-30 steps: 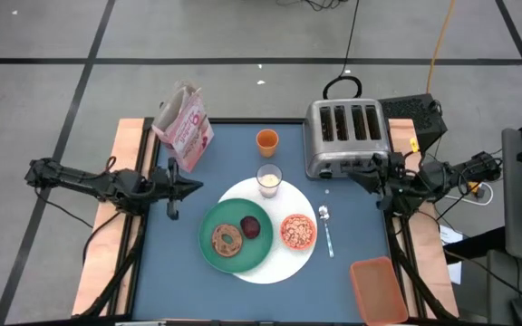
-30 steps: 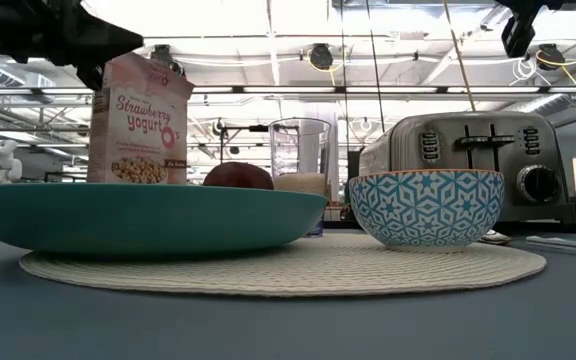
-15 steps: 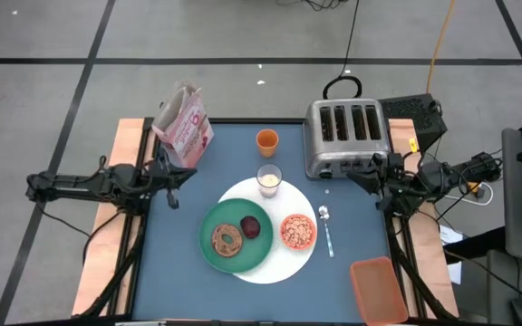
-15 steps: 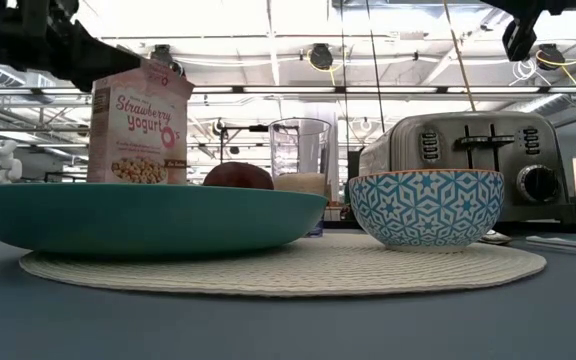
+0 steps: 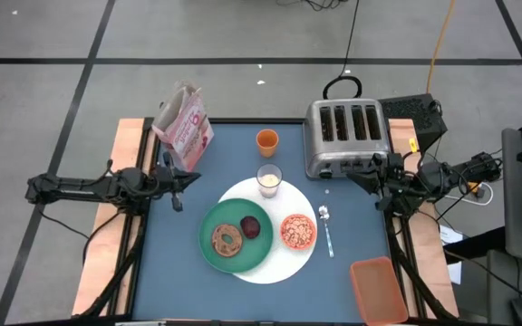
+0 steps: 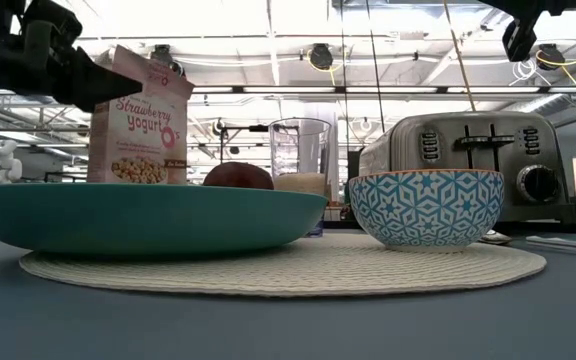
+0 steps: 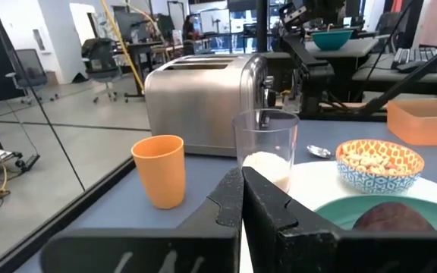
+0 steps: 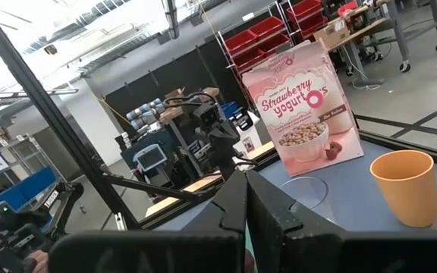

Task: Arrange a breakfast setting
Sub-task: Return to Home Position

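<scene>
A robotics lab or workshop hall is shown, not a home. A bare grey concrete floor [image 5: 243, 27] marked with black tape lines [image 5: 243, 62] is seen round the work table [image 5: 234, 149], and an orange cable [image 5: 439, 41] is trailed across it. Overhead, exposed steel beams and pipes [image 6: 368, 92] are seen under bright roof lighting. Red storage bins [image 8: 258, 32] are stacked on racks, and an office chair [image 7: 97, 54] is set out among desks beyond
</scene>
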`<state>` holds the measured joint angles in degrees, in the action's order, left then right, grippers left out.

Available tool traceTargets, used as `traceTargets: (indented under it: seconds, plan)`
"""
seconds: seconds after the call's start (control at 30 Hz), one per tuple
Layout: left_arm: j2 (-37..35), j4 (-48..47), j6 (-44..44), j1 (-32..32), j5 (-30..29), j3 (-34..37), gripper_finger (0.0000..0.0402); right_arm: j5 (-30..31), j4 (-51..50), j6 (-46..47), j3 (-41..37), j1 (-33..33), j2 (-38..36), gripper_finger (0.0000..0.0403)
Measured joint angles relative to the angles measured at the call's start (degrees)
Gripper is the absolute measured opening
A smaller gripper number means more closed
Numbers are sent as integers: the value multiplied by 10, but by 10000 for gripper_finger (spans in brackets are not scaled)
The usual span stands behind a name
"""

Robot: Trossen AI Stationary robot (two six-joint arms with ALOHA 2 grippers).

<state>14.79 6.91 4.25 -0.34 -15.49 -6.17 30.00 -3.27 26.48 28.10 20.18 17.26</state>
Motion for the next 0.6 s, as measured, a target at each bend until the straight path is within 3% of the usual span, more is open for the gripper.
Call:
traceTargets:
  seconds: [0.27, 0.6]
  plan:
    - [-12, -10, 42, 1, 0, 0, 6, 0, 0, -2, 0, 0, 0, 0]
    - [-147, -119, 38, 24, -4, 0, 6, 0, -1, -2, 0, 0, 0, 0]
